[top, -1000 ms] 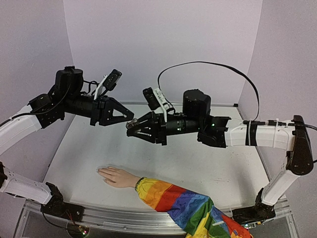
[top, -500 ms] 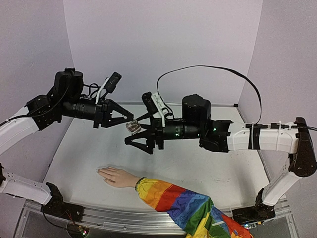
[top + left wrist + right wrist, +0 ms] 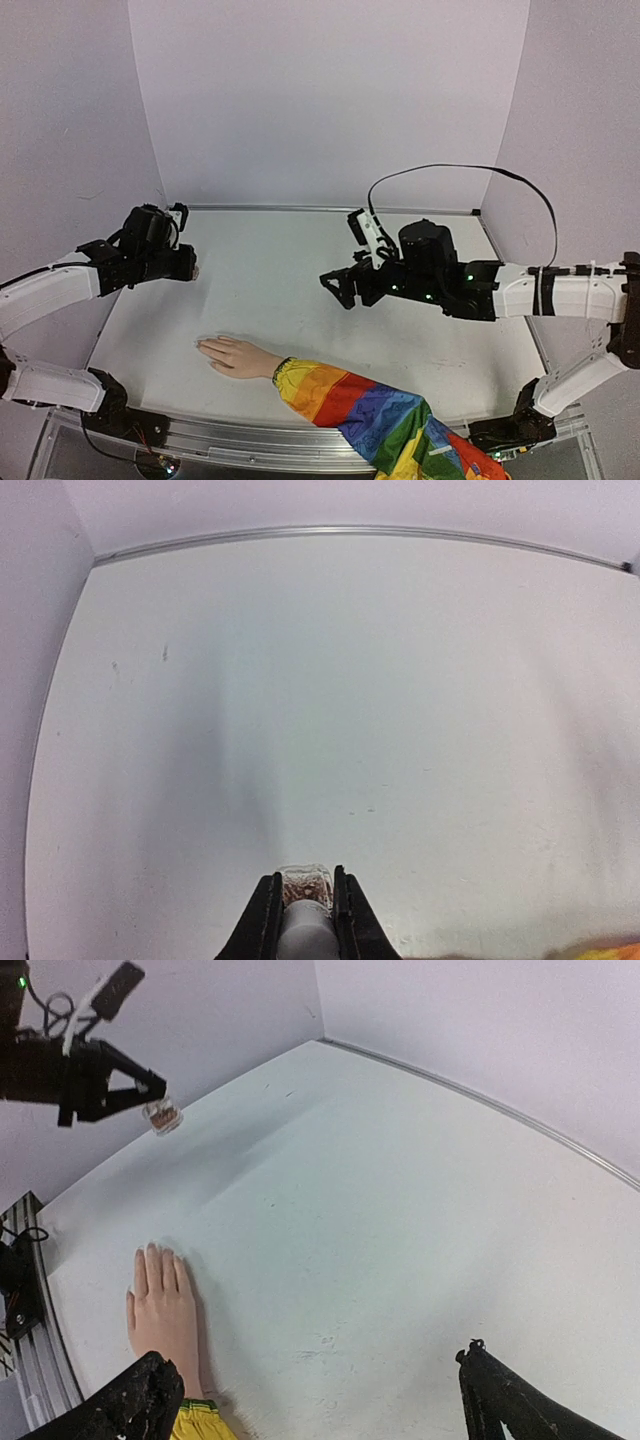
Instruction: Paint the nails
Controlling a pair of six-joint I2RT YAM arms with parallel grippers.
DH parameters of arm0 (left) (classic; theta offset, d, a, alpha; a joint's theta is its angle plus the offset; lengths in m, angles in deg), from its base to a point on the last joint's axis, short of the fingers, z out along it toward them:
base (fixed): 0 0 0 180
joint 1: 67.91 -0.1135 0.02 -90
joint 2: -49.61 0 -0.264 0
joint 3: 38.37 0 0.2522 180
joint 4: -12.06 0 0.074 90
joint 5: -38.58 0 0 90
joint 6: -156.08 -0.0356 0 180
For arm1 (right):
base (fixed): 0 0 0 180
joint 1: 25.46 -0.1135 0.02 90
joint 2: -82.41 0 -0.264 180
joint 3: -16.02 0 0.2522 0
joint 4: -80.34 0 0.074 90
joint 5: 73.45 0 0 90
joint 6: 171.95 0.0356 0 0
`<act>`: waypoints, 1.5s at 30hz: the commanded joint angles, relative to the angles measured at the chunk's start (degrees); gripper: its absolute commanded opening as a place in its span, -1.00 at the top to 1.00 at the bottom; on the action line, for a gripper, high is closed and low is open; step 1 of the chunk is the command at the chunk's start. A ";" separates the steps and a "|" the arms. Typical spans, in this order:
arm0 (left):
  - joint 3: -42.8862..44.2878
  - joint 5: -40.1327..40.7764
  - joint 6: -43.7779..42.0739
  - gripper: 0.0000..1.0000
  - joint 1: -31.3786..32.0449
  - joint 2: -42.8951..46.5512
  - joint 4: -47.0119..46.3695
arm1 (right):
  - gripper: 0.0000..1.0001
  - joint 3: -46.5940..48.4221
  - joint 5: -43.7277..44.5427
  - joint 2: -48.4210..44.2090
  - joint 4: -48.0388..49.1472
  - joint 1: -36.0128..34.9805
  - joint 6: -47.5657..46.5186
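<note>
Currently the left claw (image 3: 187, 268) is clamped on a small clear bottle (image 3: 305, 887), which pokes out past its fingertips and is held up off the white table (image 3: 270, 250). The right claw (image 3: 338, 288) is spread wide and holds nothing, its two dark fingers (image 3: 150, 1400) at the bottom corners of its wrist view. The mannequin hand (image 3: 232, 355) lies palm down on the table, ahead of and below the right claw, toward that claw's left finger. The nails (image 3: 152, 1253) are at the fingertips, pointing away from the right claw, a little paler than the skin. A rainbow-striped sleeve (image 3: 365, 405) runs off the near table edge, below the right claw. The left claw and bottle sit beyond the fingertips, well apart. A black cable (image 3: 470, 170) loops over the right arm.
</note>
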 commanded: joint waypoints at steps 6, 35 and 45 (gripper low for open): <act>-6.84 6.56 5.93 1.00 -9.00 -11.97 -18.33 | -0.97 -4.51 6.33 -10.51 1.19 2.44 1.07; -4.83 12.26 22.01 0.01 -10.26 -25.62 -16.78 | -0.97 -8.37 13.51 -16.26 1.21 6.54 6.00; -2.41 8.55 12.15 -0.98 -11.91 -13.52 -17.77 | -0.97 -5.87 9.35 -15.68 -9.75 31.21 5.08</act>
